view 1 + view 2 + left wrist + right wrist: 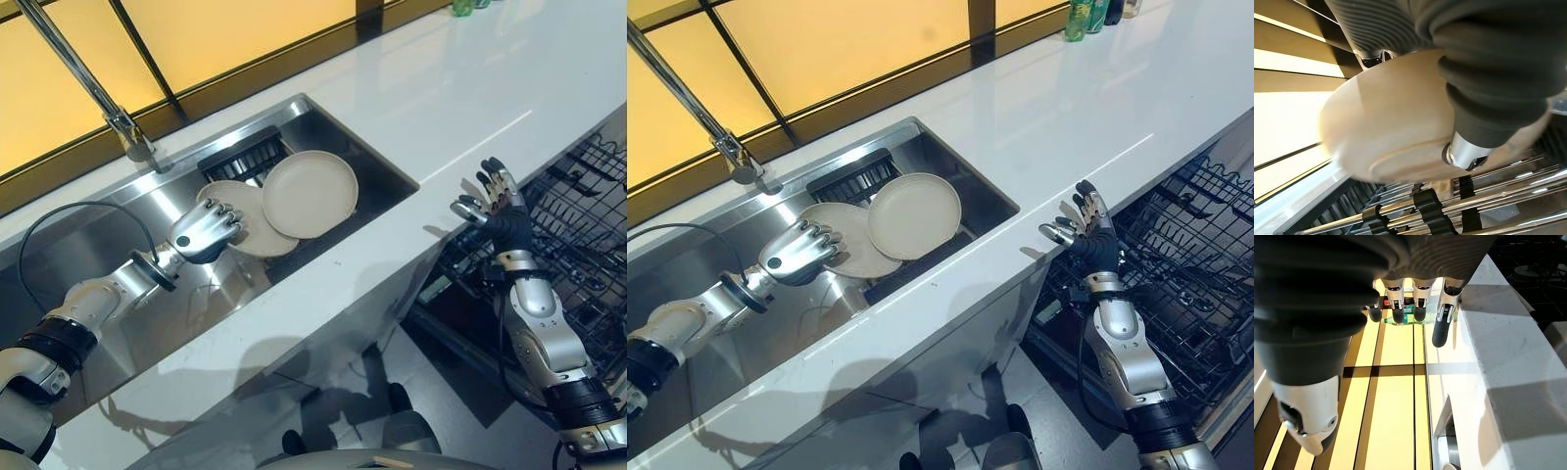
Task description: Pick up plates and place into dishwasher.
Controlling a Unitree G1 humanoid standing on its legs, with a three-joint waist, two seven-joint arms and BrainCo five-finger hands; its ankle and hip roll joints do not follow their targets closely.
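Plates (pixel 294 196) standing overlapped in sink (pixel 382 166); left hand (pixel 206 231) curling round nearer plate's (pixel 257 235) edge; right hand (pixel 495 201) hovering spread-fingered, holding nothing, above dishwasher rack (pixel 588 215).

a kitchen: steel sink (pixel 323 127) with tap (pixel 88 83), white counter (pixel 470 88), open dishwasher rack (pixel 1185 264).

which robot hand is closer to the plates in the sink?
Left. The left robot hand is in the sink, fingers on the lower plate. The right robot hand hangs open beyond the counter edge, above the dishwasher rack.

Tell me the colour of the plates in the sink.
Both plates are plain beige, no pattern; clearest in the left eye view.
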